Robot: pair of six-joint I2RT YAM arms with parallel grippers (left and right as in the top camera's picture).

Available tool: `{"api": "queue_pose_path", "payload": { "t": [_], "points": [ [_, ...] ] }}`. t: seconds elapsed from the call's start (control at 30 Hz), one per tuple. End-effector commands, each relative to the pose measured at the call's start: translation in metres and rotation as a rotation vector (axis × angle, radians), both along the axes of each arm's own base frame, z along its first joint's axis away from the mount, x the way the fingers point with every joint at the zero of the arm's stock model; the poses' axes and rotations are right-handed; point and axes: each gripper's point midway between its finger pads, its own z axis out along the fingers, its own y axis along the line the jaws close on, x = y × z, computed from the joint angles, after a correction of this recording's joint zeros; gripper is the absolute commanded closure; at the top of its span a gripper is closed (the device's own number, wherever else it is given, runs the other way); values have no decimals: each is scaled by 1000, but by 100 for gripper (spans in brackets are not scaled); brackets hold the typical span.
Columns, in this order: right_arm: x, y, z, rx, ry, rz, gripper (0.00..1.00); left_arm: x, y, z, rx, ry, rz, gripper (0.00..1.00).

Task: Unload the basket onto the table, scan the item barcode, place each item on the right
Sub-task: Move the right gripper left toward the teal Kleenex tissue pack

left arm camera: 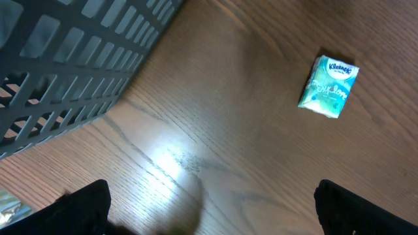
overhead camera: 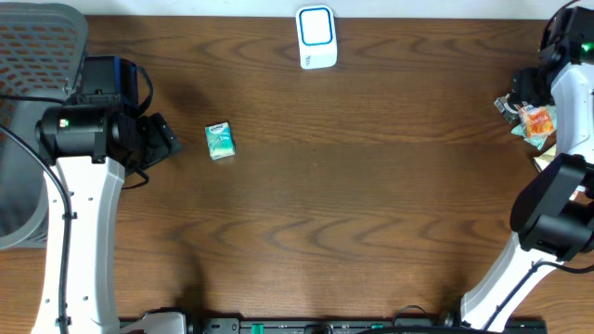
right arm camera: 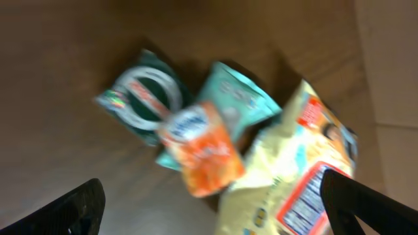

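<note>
Status: right tool [right arm camera: 212,196] hangs over the snack pile [overhead camera: 531,121] at the right edge of the bench [overhead camera: 371,204], fingers spread wide, nothing clamped. Left tool [left arm camera: 212,199] is also spread wide and empty, beside the grey basket [left arm camera: 72,59], with a tissue pack [left arm camera: 328,86] lying flat on the bench just ahead of it. Scanner [overhead camera: 316,38] stands at the far edge, mid-bench, well apart from both tools. We read the step as picking one item off the pile for scanning. Wrist view is blurred, so take the details loosely: an orange pack [right arm camera: 202,150] lies on top, overlapping a teal pouch [right arm camera: 238,98], with a green rectangular pack [right arm camera: 140,98] on one side and a yellow bag [right arm camera: 307,170] on the other. We'd go for the orange pack, since it's topmost and centred between the fingers. Come straight down and close across its narrow width, keeping the fingertips off the teal pouch underneath, or we lift two at once. These are soft film packs, so grip near the middle and lift slowly to check that nothing rides along. Barcode side is not visible on the orange pack; expect to rotate it in front of the scanner. A striped white patch low on the yellow bag may be a barcode, but we can't confirm it. Keep the left tool parked.
</note>
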Motion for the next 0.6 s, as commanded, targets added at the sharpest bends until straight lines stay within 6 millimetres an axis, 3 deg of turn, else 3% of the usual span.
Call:
{"api": "queue_pose_path", "payload": {
  "t": [0.0,0.17,0.33,0.57],
  "points": [
    [19,45,35,108,-137,109,1,0,3,0,6,2,16,2],
    [37,97,62,232,-247,252,1,0,3,0,6,2,16,2],
    [47,171,75,437,-308,443,1,0,3,0,6,2,16,2],
    [27,281,98,857,-324,729,1,0,3,0,6,2,16,2]
  ]
}}
